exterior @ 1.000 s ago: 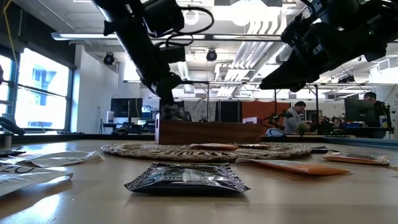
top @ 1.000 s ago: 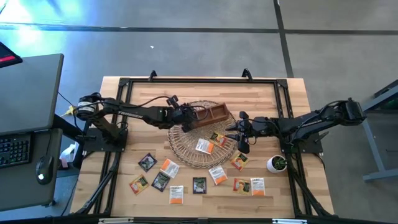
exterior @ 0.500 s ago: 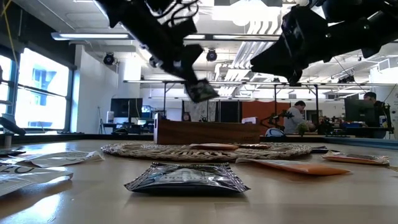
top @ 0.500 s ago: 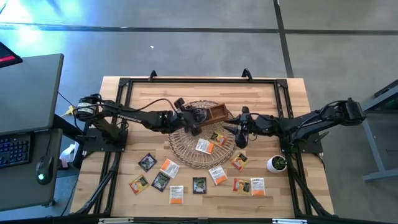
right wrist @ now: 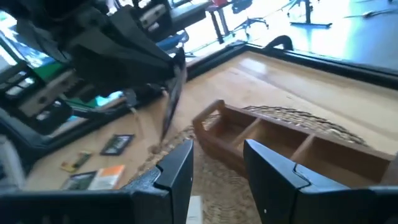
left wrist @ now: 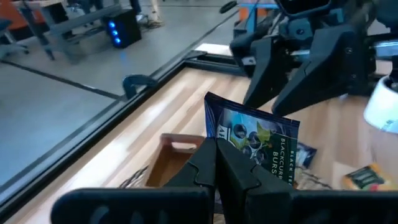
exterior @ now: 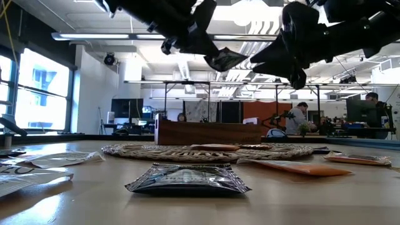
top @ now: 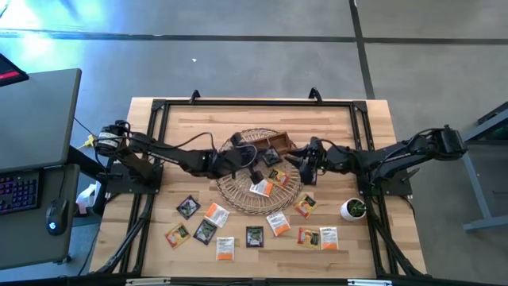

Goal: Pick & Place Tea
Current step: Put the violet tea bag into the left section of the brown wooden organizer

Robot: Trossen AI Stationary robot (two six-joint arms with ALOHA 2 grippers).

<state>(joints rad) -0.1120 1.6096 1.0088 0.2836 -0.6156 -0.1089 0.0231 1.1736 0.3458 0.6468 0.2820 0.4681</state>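
Note:
My left gripper (top: 251, 164) is shut on a black tea sachet (left wrist: 256, 145), high above the round wicker basket (top: 238, 195). The sachet also shows in the low view (exterior: 226, 59). My right gripper (top: 305, 160) is open and faces the sachet's free end from the table's right, a short way off; in its own view (right wrist: 217, 168) the sachet (right wrist: 172, 99) shows edge-on. The brown wooden tray (top: 276, 144) stands on the basket's far part. Two sachets (top: 261, 187) lie flat in the basket. My left gripper pinches the black sachet between its two fingers at the edge nearest the wrist (left wrist: 216, 138). The fingers come from the table's left, about level. The sachet sticks out beyond the fingertips toward the right gripper, lifted clear of basket and tray.
Several sachets, black, orange and white, lie flat on the near part of the table (top: 254, 236); one black sachet lies close in the low view (exterior: 187, 178). A small potted plant (top: 353, 209) stands at the right. A black frame (top: 159, 107) runs around the table.
My left gripper has risen from the wooden tray with the black sachet and gone toward the table's right, over the basket. The sachet now hangs clear in the air. My right gripper has risen and gone a little toward the far edge, up to the sachet.

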